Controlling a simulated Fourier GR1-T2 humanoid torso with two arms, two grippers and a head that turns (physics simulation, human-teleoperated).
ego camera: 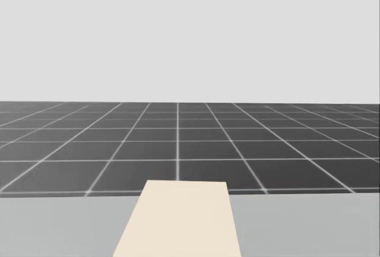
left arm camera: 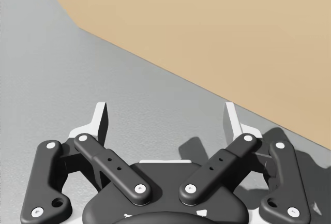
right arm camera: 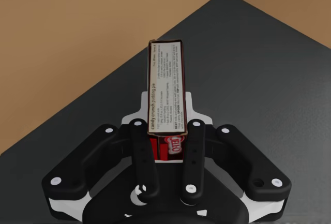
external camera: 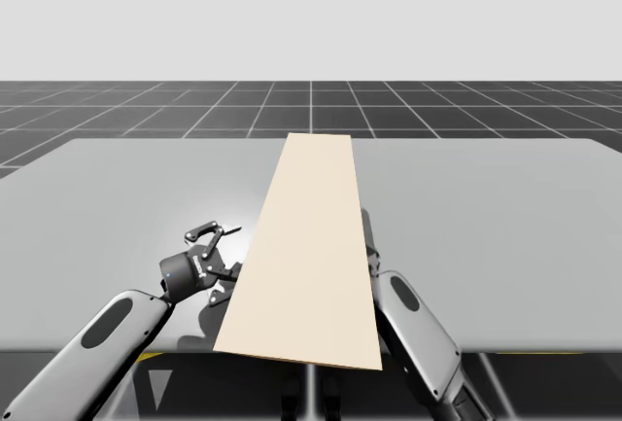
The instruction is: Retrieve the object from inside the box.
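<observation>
A tall tan box stands on the grey table, and its far end shows low in the head view. My right gripper is inside it, shut on a narrow red and white carton that points ahead over the box's dark floor, near a tan inner wall. From above, my right arm runs behind the tan panel, which hides its hand. My left gripper rests open just left of the box, empty, with the tan outer wall ahead of it.
Bare grey tabletop spreads to the left and right of the box. A dark gridded floor lies beyond the table's far edge. The table's near edge runs beside my arms.
</observation>
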